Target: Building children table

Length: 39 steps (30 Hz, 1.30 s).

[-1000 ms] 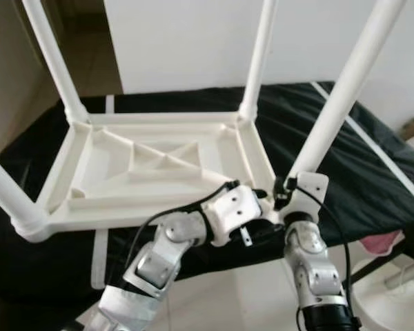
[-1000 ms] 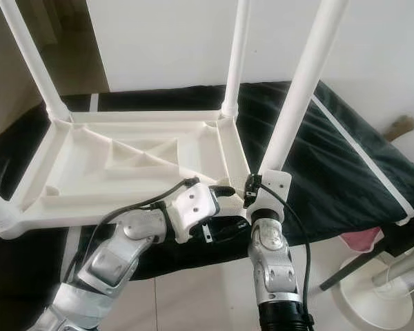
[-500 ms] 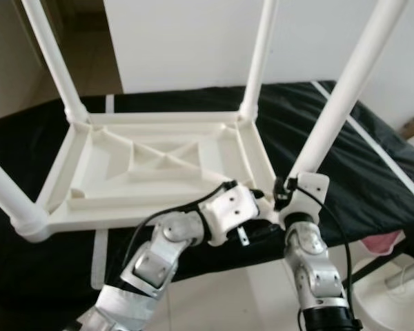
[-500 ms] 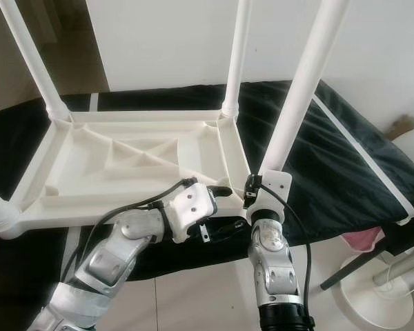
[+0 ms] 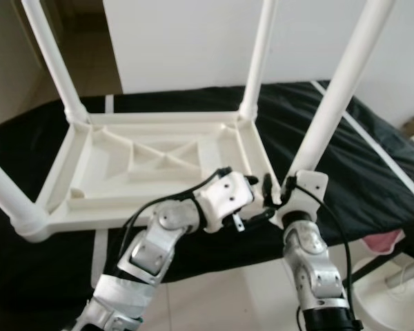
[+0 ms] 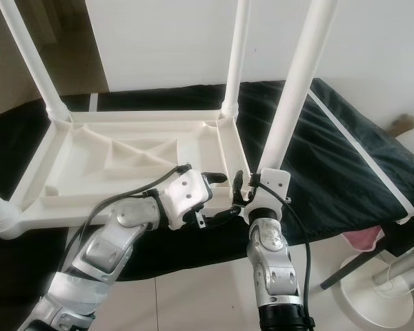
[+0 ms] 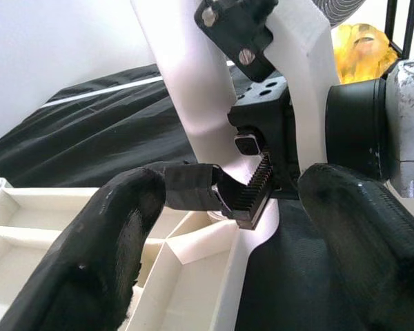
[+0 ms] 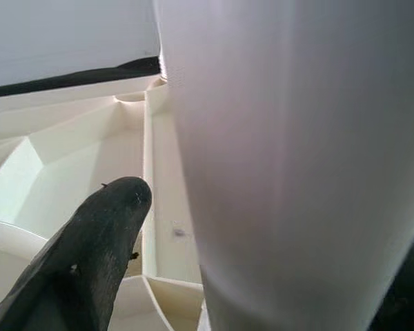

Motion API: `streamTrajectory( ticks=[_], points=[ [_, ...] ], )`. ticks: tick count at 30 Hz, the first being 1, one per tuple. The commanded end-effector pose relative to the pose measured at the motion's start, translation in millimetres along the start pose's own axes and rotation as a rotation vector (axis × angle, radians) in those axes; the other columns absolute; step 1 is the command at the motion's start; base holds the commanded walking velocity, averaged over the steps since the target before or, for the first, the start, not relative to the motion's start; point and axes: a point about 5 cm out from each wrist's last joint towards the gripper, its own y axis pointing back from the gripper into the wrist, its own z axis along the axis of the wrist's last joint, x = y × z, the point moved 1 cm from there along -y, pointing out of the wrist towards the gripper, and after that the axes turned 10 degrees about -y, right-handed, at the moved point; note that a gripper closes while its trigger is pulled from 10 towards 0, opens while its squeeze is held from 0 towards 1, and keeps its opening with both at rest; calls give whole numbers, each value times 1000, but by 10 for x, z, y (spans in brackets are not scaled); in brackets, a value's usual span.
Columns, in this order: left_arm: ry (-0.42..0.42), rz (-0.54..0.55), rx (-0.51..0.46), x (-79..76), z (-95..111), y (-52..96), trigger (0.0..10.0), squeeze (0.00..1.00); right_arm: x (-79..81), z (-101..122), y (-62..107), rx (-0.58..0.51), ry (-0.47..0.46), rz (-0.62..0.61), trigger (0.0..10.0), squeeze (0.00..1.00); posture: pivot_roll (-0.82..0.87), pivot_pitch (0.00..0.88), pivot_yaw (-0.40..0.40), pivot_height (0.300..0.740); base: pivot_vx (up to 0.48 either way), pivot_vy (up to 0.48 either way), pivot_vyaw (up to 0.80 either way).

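Observation:
A white plastic children's table (image 5: 110,214) lies upside down on a black-covered surface, its legs pointing up. The near-right leg (image 5: 331,96) rises from the corner nearest me. My right gripper (image 6: 245,189) is open at the base of that leg; in the left wrist view its toothed part is in front of the white tube (image 7: 186,89). In the right wrist view one black finger (image 8: 103,241) lies beside the leg (image 8: 290,172). My left gripper (image 5: 257,200) is open just left of the same corner, its fingers (image 7: 124,227) spread wide, holding nothing.
The black cover (image 5: 372,172) slopes off to the right with a white stripe along it. A white round stand base (image 5: 393,296) and a pink item (image 5: 383,241) sit on the tiled floor at the lower right. The other legs (image 5: 55,62) (image 5: 259,55) stand at the far corners and the near-left corner.
My left gripper has lifted and moved away from the leg base and the right gripper. The near-right leg's top has swung slightly to the left.

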Motion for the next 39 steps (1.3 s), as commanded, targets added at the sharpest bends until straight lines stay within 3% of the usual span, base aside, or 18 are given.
streamTrajectory(
  ticks=[1, 2, 3, 4, 12, 16, 25, 33, 35, 39],
  points=[
    [3, 70, 24, 21, -41, 3, 10000, 0, -24, -21, 19, 18, -7, -4, 10000, 1000, -25, 32, -39, 740, 0, 0, 0],
    [5, 80, 9, 26, -31, 12, 10000, 0, -74, -15, 26, 25, -8, -3, 10000, 580, -27, 34, -39, 740, 0, 0, 0],
    [5, 80, 9, 26, -31, 12, 10000, 0, -74, -15, 26, 25, -8, -3, 10000, 580, -27, 34, -39, 740, 0, 0, 0],
    [14, 79, -10, 18, -18, 20, 10000, 0, -89, -16, 33, 27, -15, 3, 10000, 0, -29, 35, -39, 740, 0, 0, 0],
    [27, 106, -50, -51, -25, 69, 10000, 0, -90, -33, 131, 7, 27, 89, 10000, 0, -26, 42, -38, 740, 0, 0, 0],
    [48, 118, -9, -102, -131, 100, 10000, 0, -193, -46, 206, -34, 104, 114, 10000, 0, -28, 52, -38, 740, 0, 0, 0],
    [61, 118, 4, -161, -186, 174, 10000, 0, -309, -68, 333, -35, 91, 155, 10000, 0, -41, 63, -39, 740, 0, 0, 0],
    [104, 18, -52, -275, -163, 237, 10000, 0, -404, -31, 384, -43, 104, 247, 10000, 0, -44, 41, -52, 740, 0, 0, 0],
    [148, -21, -94, -275, -142, 251, 10000, 0, -458, 1, 365, -44, 125, 257, 10000, 0, -39, 37, -58, 740, 0, 0, 0],
    [156, -29, -101, -262, -133, 250, 10000, 0, -492, -1, 350, -31, 134, 285, 10000, 0, -37, 30, -59, 740, 0, 0, 0]
  ],
)
